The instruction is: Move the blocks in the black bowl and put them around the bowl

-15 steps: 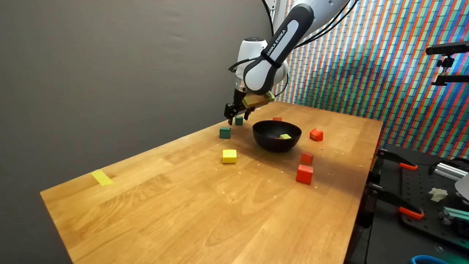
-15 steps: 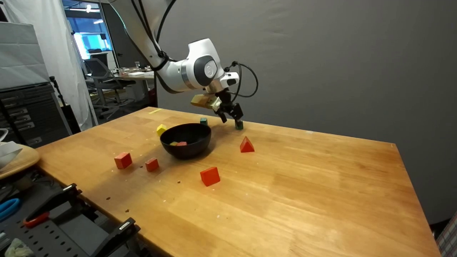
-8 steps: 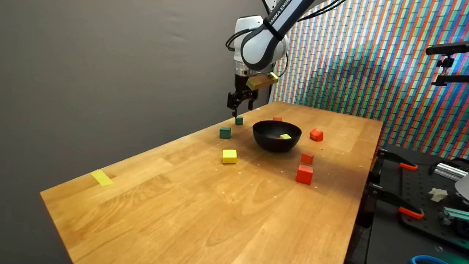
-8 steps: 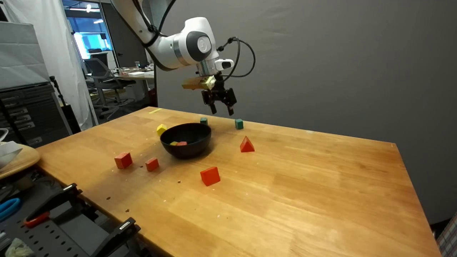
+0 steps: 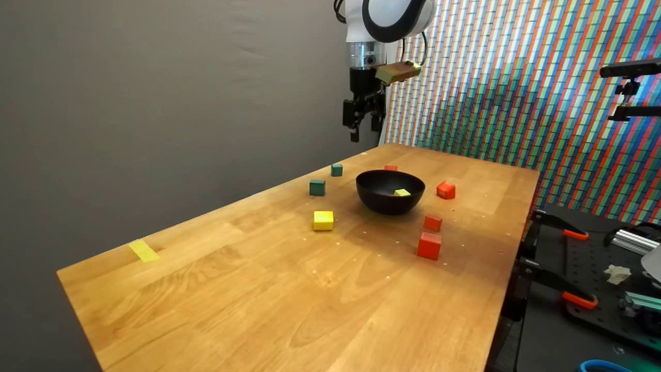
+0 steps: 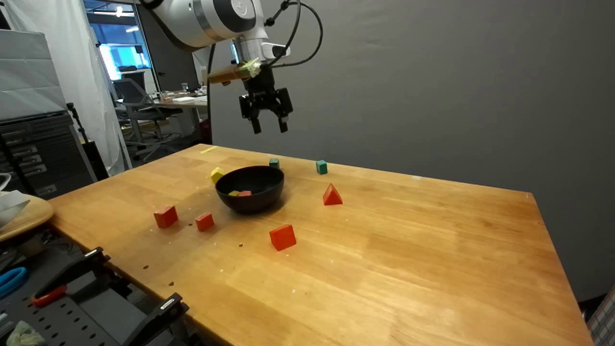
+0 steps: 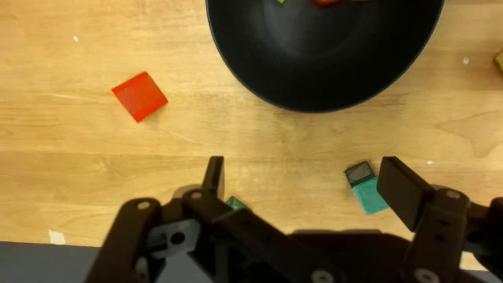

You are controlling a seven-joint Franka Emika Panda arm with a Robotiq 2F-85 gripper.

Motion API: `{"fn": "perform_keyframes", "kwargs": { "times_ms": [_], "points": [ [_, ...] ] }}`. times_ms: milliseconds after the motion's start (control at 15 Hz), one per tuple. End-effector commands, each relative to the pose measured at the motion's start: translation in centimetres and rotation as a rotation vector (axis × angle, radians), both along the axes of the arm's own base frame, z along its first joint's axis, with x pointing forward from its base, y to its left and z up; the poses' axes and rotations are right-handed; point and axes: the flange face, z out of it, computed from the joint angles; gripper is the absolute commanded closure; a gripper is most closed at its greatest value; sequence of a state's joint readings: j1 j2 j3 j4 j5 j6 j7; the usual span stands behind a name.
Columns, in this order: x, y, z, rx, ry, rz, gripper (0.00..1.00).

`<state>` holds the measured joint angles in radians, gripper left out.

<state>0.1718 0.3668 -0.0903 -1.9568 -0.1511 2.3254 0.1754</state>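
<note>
- We see the claw (image 6: pixel 270 128) hanging above the table (image 5: pixel 248 310), towards the long edge that runs along the grey wall (image 5: pixel 155 103); its fingers (image 7: pixel 404 194) stand wide apart and have hold of nothing.
- We find the black bowl (image 5: pixel 379 202) upright on the table, between the two long edges, lower than the claw and apart from it.
- Inside the bowl we make out a red piece (image 6: pixel 245 193) and a pale yellow piece (image 5: pixel 402 192); we cannot tell how many blocks lie in there.
- Between the bowl and the edge by the wall we spot a green block (image 5: pixel 317 187) and a second green block (image 5: pixel 336 170), apart from each other; in the wrist view the claw hides most of one.
- We see a bright yellow block (image 5: pixel 323 220) on the side of the bowl towards the corner with the yellow strip (image 5: pixel 143 250), which lies flat on the table.
- Towards the opposite long edge we count a large red block (image 6: pixel 166 216), a smaller red block (image 6: pixel 204 221) near it, and a third red block (image 6: pixel 282 237) well apart from both.
- We see a triangular red block (image 6: pixel 332 196) on the side of the bowl away from the yellow strip.
- Beside the edge opposite the wall we notice two black clamps (image 5: pixel 555 283).
</note>
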Motion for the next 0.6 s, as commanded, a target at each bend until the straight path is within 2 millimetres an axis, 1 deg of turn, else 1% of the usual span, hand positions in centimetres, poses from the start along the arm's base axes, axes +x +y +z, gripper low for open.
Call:
{"fn": "perform_keyframes", "kwargs": {
  "times_ms": [0, 133, 200, 333, 533],
  "points": [
    [-5.2, 0.2, 0.1, 0.037, 0.023, 0.022, 0.0],
    [-6.8, 0.5, -1.7, 0.053, 0.038, 0.011, 0.0],
    [-4.7, 0.7, -1.2, 0.023, 0.052, 0.011, 0.0],
    [-6.1, 0.8, -2.5, 0.032, 0.064, 0.013, 0.0],
    [-6.5, 1.4, -4.8, 0.035, 0.106, 0.008, 0.0]
  ]
}}
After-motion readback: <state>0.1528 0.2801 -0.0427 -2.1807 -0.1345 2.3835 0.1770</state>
